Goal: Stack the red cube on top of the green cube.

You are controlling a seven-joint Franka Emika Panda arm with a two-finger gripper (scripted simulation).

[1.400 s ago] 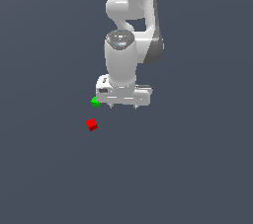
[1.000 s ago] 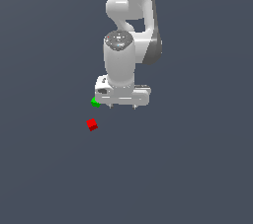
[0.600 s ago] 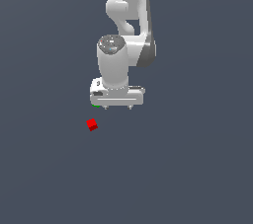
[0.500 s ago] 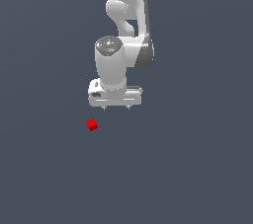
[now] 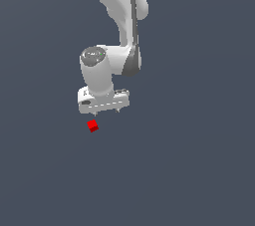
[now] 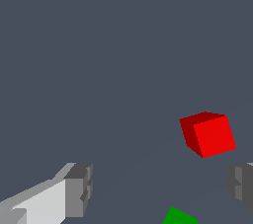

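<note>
That red cube looks light and rigid, best pinched across opposite flat faces by the wide-spread, empty gripper.

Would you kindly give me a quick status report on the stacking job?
Claw open, empty. Red cube on the floor, ungrasped, apart from both fingers. Green cube nearby, hidden behind the claw in the exterior view. Nothing in the way.

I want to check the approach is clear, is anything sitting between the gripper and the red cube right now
Nothing visible does. In the wrist view the open gripper has only bare floor before the red cube; the green cube lies apart from it.
</note>
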